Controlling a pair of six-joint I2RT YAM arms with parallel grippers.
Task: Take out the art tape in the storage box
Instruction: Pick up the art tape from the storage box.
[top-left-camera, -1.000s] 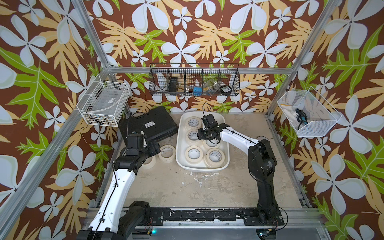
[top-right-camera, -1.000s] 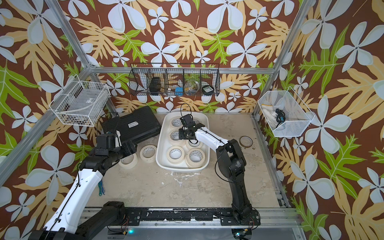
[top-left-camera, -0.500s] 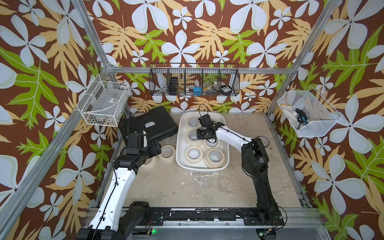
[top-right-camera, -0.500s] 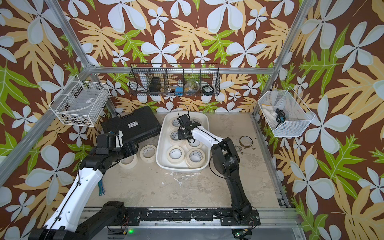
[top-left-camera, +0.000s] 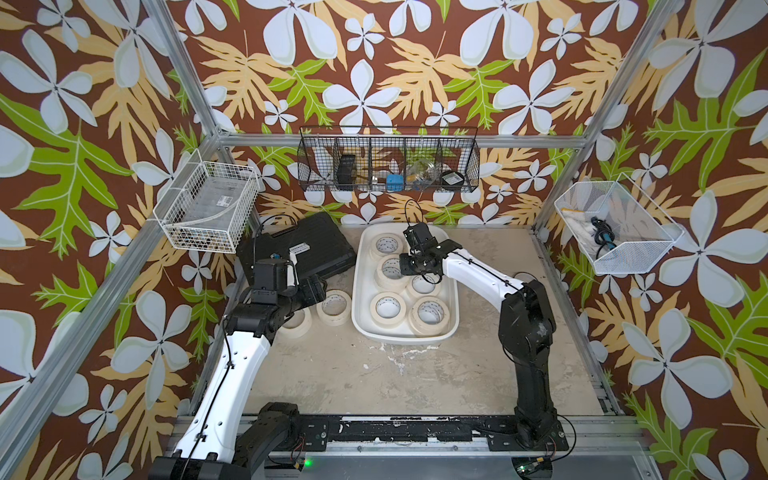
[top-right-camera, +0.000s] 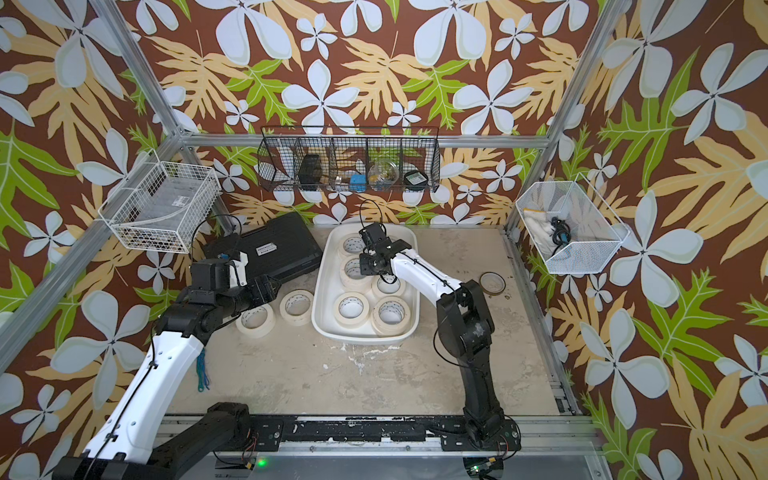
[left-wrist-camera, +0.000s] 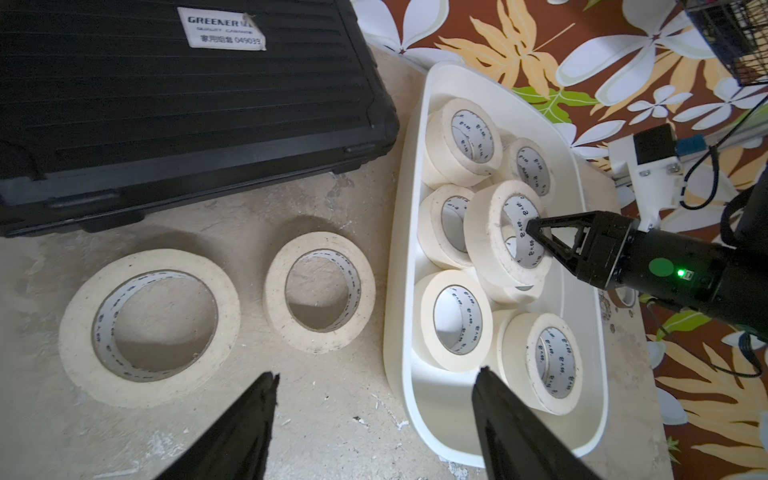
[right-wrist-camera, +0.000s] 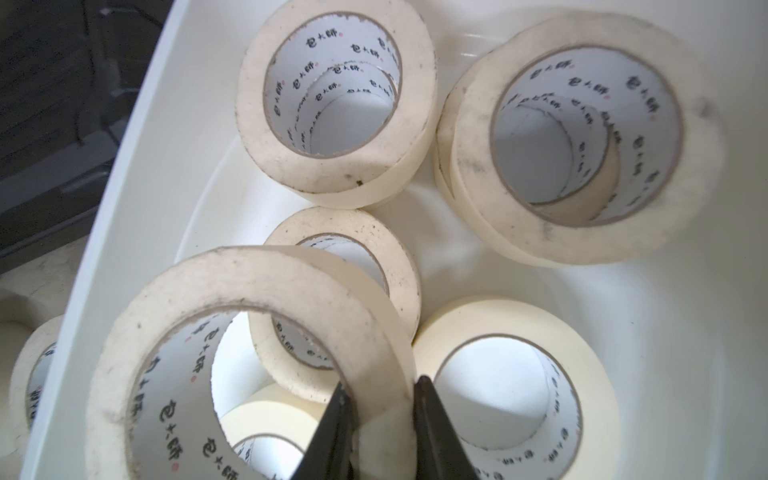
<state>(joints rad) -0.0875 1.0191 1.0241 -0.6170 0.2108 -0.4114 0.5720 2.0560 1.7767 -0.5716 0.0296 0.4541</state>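
right fingers (right-wrist-camera: 332, 436): are clamped on wall of one cream-beige masking tape roll (right-wrist-camera: 249, 270) in shallow white plastic storage box (right-wrist-camera: 137, 187) | left fingers (left-wrist-camera: 245, 428): are spread open over beige worktop (left-wrist-camera: 332, 415)

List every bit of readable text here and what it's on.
"GREENER": white label on the black case, cut off after that.
"049039", after Chinese characters: same label; last digit unsure, middle line blurred.
"包大師": repeated inside the tape cores.
Label in the white wire basket: too small to read.
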